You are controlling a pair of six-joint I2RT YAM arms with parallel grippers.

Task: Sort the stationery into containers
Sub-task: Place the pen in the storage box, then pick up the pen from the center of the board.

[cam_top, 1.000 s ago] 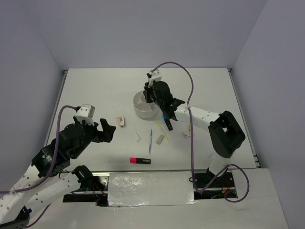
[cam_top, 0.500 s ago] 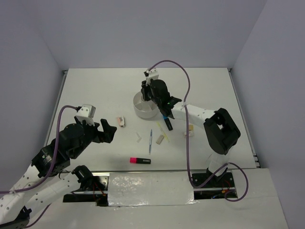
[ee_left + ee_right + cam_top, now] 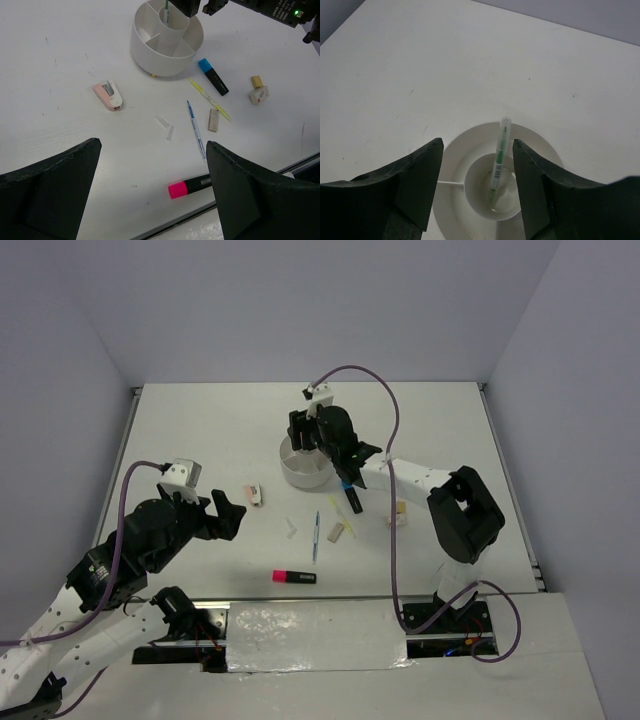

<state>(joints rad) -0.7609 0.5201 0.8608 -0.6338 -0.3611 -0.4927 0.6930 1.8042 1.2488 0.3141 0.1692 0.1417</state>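
Note:
The round white container [image 3: 297,472] [image 3: 160,59] [image 3: 470,146] stands mid-table. A thin green pen [image 3: 499,156] [image 3: 166,11] leans upright in its centre cup, touching neither finger. My right gripper [image 3: 305,435] [image 3: 477,142] hovers open straight above it. My left gripper [image 3: 225,512] [image 3: 152,145] hangs wide open and empty over the near left. On the table lie a pink-and-black highlighter [image 3: 293,577] [image 3: 192,186], a blue-and-black highlighter [image 3: 348,492] [image 3: 213,76], a blue pen [image 3: 316,535] [image 3: 196,129] and a yellow stick [image 3: 342,514] [image 3: 210,100].
A pink-and-white piece [image 3: 255,496] [image 3: 108,95] lies left of the container. A tan eraser [image 3: 213,120] rests beside the blue pen, a clear cap [image 3: 166,127] left of it. Two small erasers [image 3: 259,91] sit right of the blue highlighter, near the right arm.
The right gripper shifted slightly left over the container and its jaws spread apart; the green pen now stands free in the centre cup. The left arm stayed still.

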